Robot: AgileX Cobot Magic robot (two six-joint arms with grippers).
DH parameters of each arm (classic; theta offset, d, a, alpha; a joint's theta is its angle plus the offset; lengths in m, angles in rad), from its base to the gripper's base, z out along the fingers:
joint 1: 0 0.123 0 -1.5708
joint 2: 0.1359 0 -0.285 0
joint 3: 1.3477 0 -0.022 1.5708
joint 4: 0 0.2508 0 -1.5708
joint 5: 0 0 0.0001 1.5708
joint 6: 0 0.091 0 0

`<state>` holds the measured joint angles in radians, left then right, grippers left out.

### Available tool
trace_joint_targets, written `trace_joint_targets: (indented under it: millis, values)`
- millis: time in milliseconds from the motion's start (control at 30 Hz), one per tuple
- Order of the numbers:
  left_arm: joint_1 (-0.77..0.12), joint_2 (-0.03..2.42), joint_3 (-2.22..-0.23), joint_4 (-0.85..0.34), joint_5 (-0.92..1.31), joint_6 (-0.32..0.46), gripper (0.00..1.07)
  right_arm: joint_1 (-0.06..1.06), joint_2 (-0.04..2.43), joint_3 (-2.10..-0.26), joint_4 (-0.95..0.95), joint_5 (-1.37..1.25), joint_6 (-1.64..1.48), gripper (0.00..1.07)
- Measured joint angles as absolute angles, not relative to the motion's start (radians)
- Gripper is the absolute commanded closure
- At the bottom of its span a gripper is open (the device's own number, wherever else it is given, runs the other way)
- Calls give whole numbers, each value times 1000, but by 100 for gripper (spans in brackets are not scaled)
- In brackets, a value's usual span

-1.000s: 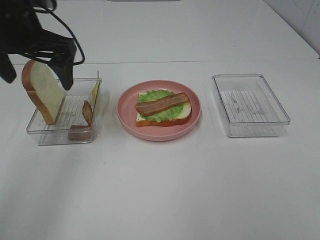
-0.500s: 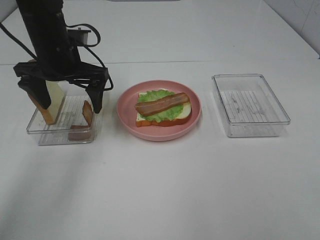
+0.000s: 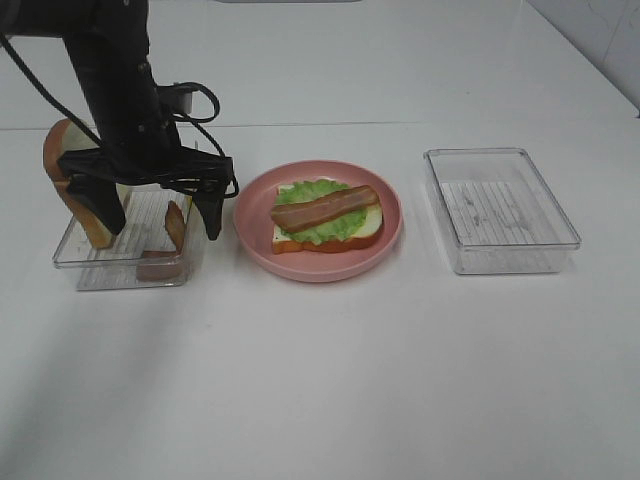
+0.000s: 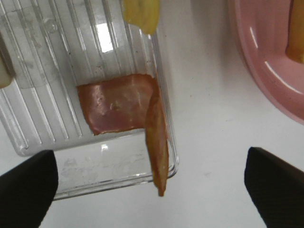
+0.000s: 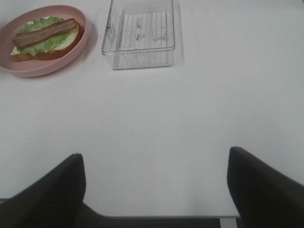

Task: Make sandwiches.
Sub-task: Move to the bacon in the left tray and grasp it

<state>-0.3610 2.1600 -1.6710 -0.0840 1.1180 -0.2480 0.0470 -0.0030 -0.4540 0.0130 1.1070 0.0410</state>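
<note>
Here, nearest of all, the right gripper [image 5: 156, 187] hangs over the tabletop [image 3: 320, 400] close to its front edge, jaws wide and holding nothing. A broad open stretch of white surface lies between it and the row of dishes.

That row counts three: two clear trays and one pink plate [image 3: 300, 268] between them. Open gaps of tabletop separate them, both narrow.

The one sandwich [image 3: 326, 218] lies on the plate. It is a single bread slice under lettuce, with one bacon strip on top.

The right tray [image 3: 560, 235] stands well inside the tabletop's right edge.

The left tray [image 3: 90, 262] holds one upright leaning bread slice [image 3: 70, 170], one cheese slice [image 4: 141, 14] and two bacon pieces. One piece lies flat [image 4: 116, 110]; the other stands on edge against the wall [image 4: 156, 142].

The left gripper [image 3: 160, 225] hangs over this tray, jaws spread wide and holding nothing. One finger [image 3: 108, 222] is in front of the bread and the other [image 3: 213, 228] is outside the wall, in the gap toward the plate.

Behind the row, more open tabletop runs back.
</note>
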Motion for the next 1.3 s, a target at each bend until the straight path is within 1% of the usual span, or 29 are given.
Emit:
trace_joint_targets:
  millis: [33,100,133,167,200,233,267,300,333,367,400,433,467,500,533,567,600,633,1067,1100,1133,1167,1200,1233,1267,1300]
  values:
    - [-361,2165,-1671,-91,1108,-241,12,47,-3,-454,13,1107,41,29]
    - [-361,2168,-1671,-94,1103,-238,13,47,-3,-454,13,1107,41,29]
    - [-361,2175,-1671,-106,1091,-234,16,47,-3,-454,13,1107,41,29]
    - [-361,2175,-1671,-106,1091,-234,16,47,-3,-454,13,1107,41,29]
    - [-361,2181,-1671,-109,1091,-234,18,47,-3,-454,13,1107,41,29]
    - [-361,2183,-1671,-109,1091,-233,22,47,-3,-454,13,1107,41,29]
    - [-361,2183,-1671,-109,1091,-233,22,47,-3,-454,13,1107,41,29]
    - [-361,2188,-1671,-110,1091,-232,25,47,-3,-454,13,1107,41,29]
    - [-361,2189,-1671,-110,1091,-231,32,47,-3,-454,13,1107,41,29]
    - [-361,2189,-1671,-110,1091,-231,32,47,-3,-454,13,1107,41,29]
    - [-361,2192,-1671,-110,1085,-227,37,47,-3,-454,13,1107,41,29]
    - [-361,2192,-1671,-111,1078,-226,40,47,-3,-454,13,1107,41,29]
    - [-361,2192,-1671,-111,1078,-226,40,47,-3,-454,13,1107,41,29]
    - [-361,2192,-1671,-111,1059,-224,45,47,-3,-454,13,1107,41,29]
    - [-361,2192,-1671,-111,1052,-223,47,47,-3,-454,13,1107,41,29]
    - [-361,2192,-1671,-111,1052,-223,47,47,-3,-454,13,1107,41,29]
    - [-361,2192,-1671,-111,1040,-223,52,47,-3,-454,13,1107,41,29]
    - [-361,2192,-1671,-113,1035,-223,54,47,-3,-454,13,1107,41,29]
    - [-361,2192,-1671,-135,1027,-223,55,47,-3,-454,13,1107,41,29]
    - [-361,2192,-1671,-135,1023,-223,56,47,-3,-454,13,1107,41,29]
    - [-361,2192,-1671,-135,1023,-223,64,47,-3,-454,13,1107,41,29]
    - [-361,2192,-1671,-135,1023,-223,64,47,-3,-454,13,1107,41,29]
    - [-361,2192,-1671,-135,1023,-223,69,47,-3,-454,13,1107,41,29]
    - [-361,2192,-1671,-135,1023,-223,81,47,-3,-454,13,1107,41,29]
    - [-361,2192,-1671,-135,1023,-223,81,47,-3,-454,13,1107,41,29]
    - [-361,2192,-1671,-135,1023,-224,87,47,-3,-454,13,1107,41,29]
